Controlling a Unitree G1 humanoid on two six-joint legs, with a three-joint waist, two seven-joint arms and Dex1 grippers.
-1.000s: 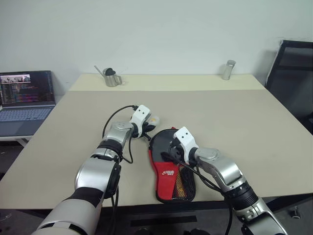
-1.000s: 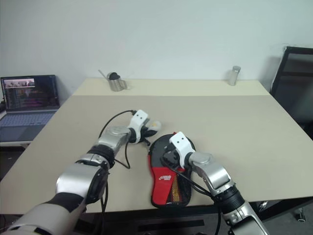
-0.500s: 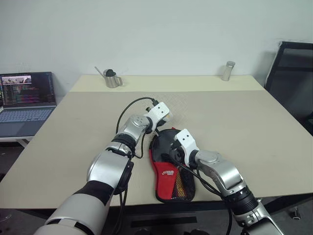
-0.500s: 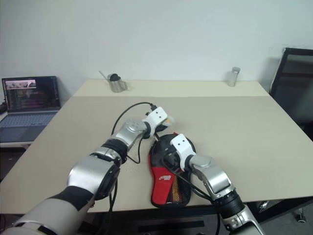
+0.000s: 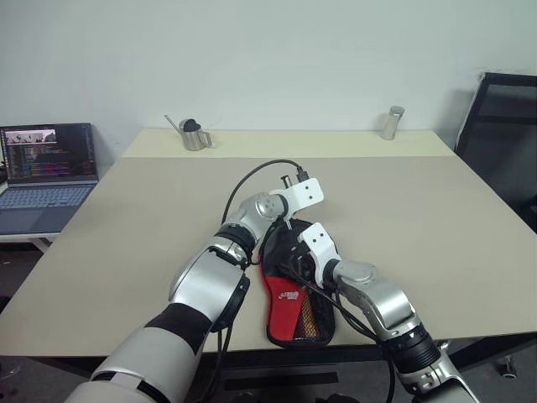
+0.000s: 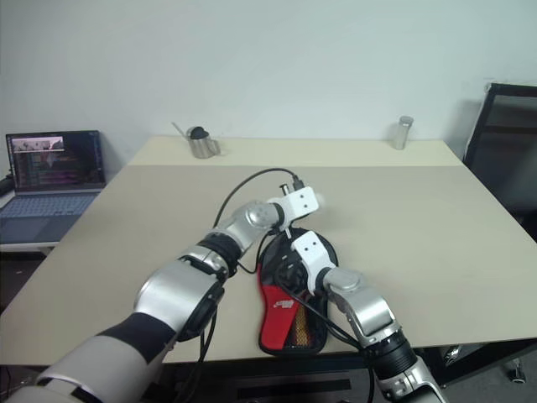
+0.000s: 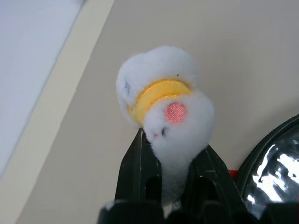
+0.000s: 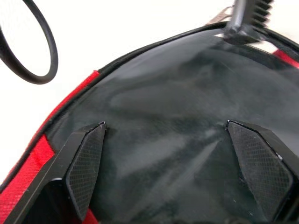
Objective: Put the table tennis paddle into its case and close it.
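- Where our view looks forward and down, we see a beige surface (image 5: 436,218) with the case (image 5: 295,306) lying near its front edge, red lower part and mesh pocket toward us, black rounded upper part farther away.
- We note a laptop (image 5: 46,172) well apart on a separate stand at the left, and a dark chair (image 5: 502,134) at the right.
- We find a small metal watering can (image 5: 192,133) and a metal cylinder (image 5: 391,122) along the far edge of the surface, well apart from the case.
- We see the right end effector (image 8: 175,168) released, its two fingers spread wide over the glossy black face inside the case's rounded part; whether that face is the table tennis paddle we cannot tell.
- We see the left end effector (image 7: 170,186) clenched on the duck charm (image 7: 163,107), a white fluffy body with a yellow band and pink spot, held above the surface just beside the case's far rim.
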